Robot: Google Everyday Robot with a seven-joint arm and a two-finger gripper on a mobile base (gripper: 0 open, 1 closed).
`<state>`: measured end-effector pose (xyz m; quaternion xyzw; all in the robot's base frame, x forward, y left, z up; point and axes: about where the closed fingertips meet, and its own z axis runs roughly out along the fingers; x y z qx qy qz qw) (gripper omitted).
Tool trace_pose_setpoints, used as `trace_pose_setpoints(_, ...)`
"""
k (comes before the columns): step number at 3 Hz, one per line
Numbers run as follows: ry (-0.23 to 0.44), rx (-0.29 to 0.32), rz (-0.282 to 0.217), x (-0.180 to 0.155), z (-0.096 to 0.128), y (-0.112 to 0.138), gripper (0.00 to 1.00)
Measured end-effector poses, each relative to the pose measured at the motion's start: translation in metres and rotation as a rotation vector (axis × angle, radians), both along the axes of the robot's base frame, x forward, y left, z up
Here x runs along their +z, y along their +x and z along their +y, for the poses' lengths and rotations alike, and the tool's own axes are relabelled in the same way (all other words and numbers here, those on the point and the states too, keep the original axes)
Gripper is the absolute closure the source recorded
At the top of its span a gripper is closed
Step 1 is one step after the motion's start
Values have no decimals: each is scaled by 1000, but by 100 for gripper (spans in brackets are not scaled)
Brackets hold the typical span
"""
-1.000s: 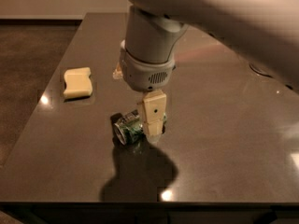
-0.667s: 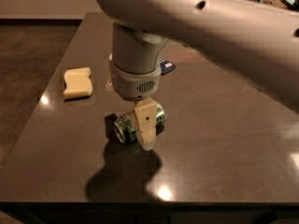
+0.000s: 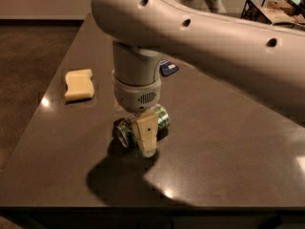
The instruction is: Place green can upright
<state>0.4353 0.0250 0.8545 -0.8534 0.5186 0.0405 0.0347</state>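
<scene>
The gripper [image 3: 146,136] has slid left over the last second. It was at the right end of the green can [image 3: 161,117] and now sits across the can's middle. The big pale arm [image 3: 205,30] has swung in with it and now spans most of the top of the view. The can has hardly shifted since the frame just before this one.

The can lies on its side on the dark table [image 3: 228,142], near the front and a little left of centre. It is not upright. One silver end points toward the front left, and the other end, with a bit of green label showing, points back and to the right. A dark shadow pools on the tabletop under and in front of it.

The gripper hangs straight down from the round grey wrist [image 3: 138,92], right over the can. Its cream-coloured near side crosses the front of the can and reaches down almost to the table. The far side is hidden behind the can, so I cannot tell whether the gripper has closed on it or only sits around it.

A pale yellow sponge [image 3: 78,85] lies flat off to the left, well apart from the can. A dark blue wrapper [image 3: 168,68] peeks out behind the wrist, further back on the table. A black wire rack [image 3: 259,6] stands beyond the table at the upper right.
</scene>
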Motion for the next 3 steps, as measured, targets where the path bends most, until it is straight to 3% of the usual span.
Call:
trace_pose_setpoints(1, -2, -34, 32, -8, -5, 2, 41)
trace_pose_setpoints(2, 48, -115, 67, -1, -13, 11, 73)
trace_pose_setpoints(3, 111, -169, 68, 22, -15, 23, 96)
